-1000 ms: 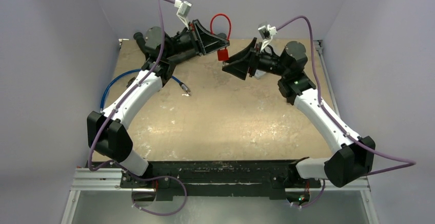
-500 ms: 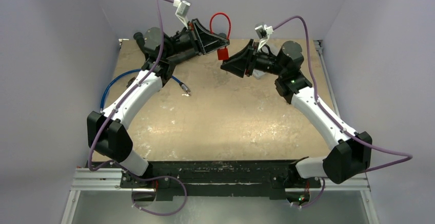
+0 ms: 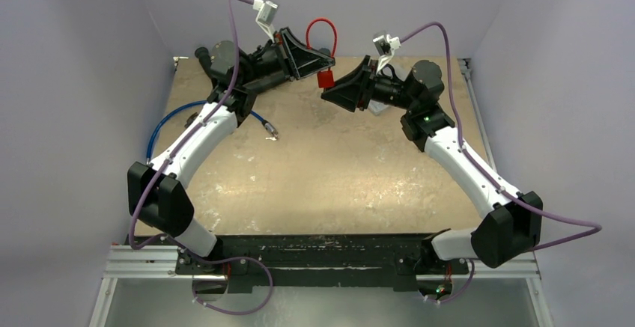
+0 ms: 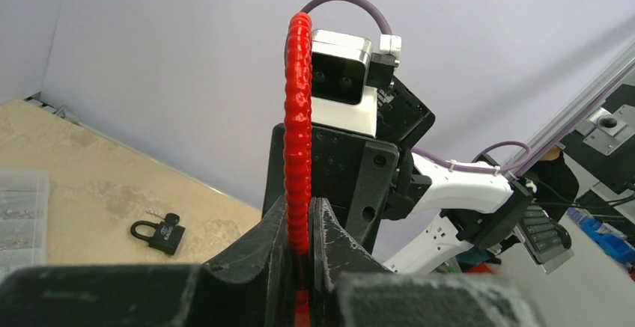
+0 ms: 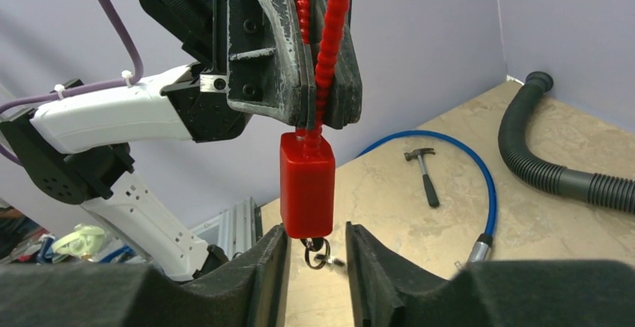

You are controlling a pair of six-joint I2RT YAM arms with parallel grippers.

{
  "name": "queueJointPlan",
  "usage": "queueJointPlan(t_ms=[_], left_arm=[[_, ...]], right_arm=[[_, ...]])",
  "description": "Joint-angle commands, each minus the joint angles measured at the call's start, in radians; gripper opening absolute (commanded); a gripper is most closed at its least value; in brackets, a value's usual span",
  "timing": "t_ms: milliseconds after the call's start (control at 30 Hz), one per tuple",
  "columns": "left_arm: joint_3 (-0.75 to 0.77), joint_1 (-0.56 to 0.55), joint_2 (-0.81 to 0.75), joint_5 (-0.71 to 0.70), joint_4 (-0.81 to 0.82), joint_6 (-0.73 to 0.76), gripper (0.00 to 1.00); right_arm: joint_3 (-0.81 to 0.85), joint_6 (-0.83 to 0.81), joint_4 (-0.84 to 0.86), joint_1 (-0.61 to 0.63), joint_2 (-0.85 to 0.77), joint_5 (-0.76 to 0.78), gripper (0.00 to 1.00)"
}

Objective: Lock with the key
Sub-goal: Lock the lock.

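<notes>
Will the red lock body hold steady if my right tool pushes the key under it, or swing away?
Probably swings: the red lock body hangs free from the red cable, pinched by the left tool above it. That short stretch may limit sway. The tiny key, inside the open right tool, likely slips or twists.

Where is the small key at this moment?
Right wrist view: the key hangs below the red lock body, between the fingers of the right gripper; the left gripper holds the red cable above.
</notes>
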Motion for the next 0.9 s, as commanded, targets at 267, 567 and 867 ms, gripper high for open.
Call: queueJointPlan(t_ms=[267, 567, 867], left_arm=[[0.001, -0.002, -0.007, -0.036, 0.055, 0.001, 0.00], [-0.027, -0.002, -0.013, -0.091, 0.070, 0.027, 0.00], [0.030, -0.001, 0.043, -0.102, 0.181, -0.001, 0.00]], right_arm=[[0.037, -0.008, 0.023, 0.005, -0.006, 0.003, 0.13], [0.018, -0.008, 0.012, 0.008, -0.008, 0.003, 0.00], [-0.060, 0.054, 0.053, 0.019, -0.017, -0.034, 0.00]])
